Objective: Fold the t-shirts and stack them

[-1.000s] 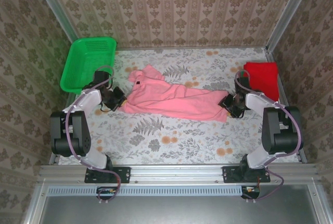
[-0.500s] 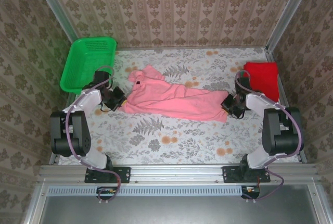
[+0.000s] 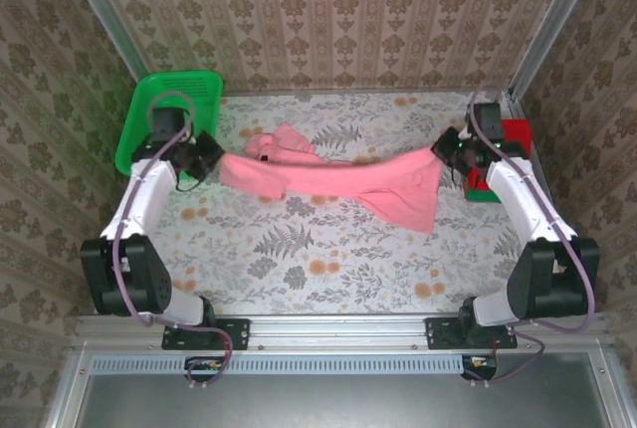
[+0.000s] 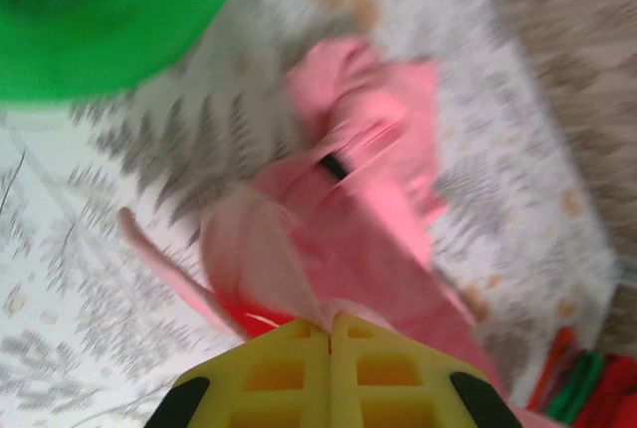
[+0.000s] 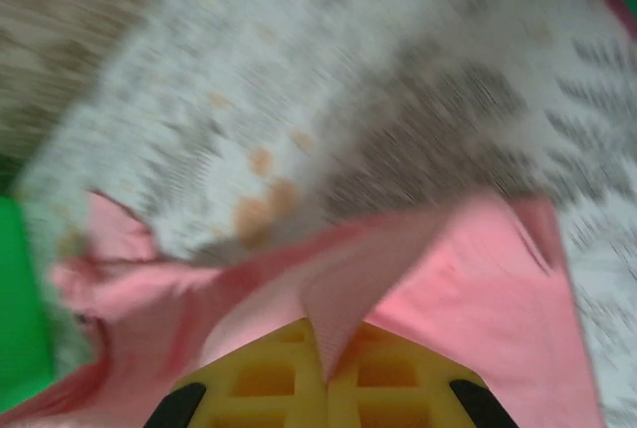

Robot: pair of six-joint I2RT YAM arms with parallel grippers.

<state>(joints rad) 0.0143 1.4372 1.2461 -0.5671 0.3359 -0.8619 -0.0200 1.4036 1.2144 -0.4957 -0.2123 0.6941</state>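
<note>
Pink t-shirt (image 3: pixel 338 177) hangs stretched between your two grippers, spanning the floral table (image 3: pixel 299 269) from left to right. Your left gripper (image 3: pixel 212 156) has its yellow fingers (image 4: pixel 269 373) pressed together on one end of the cloth, just beside the green basket (image 3: pixel 149 119); in the left wrist view the pink fabric bunches out from between the tips. Your right gripper (image 3: pixel 445 149) pinches the opposite end, its fingers (image 5: pixel 388 373) closed with a fold of pink caught between them. Between the two grips the shirt runs as a taut band, with a loose part drooping to the table nearer the right and a rumpled part toward the left. Your right gripper sits just beside the folded red t-shirt (image 3: pixel 518 134) at the far right edge, where a green t-shirt (image 3: pixel 481 192) shows at its near side.
</note>
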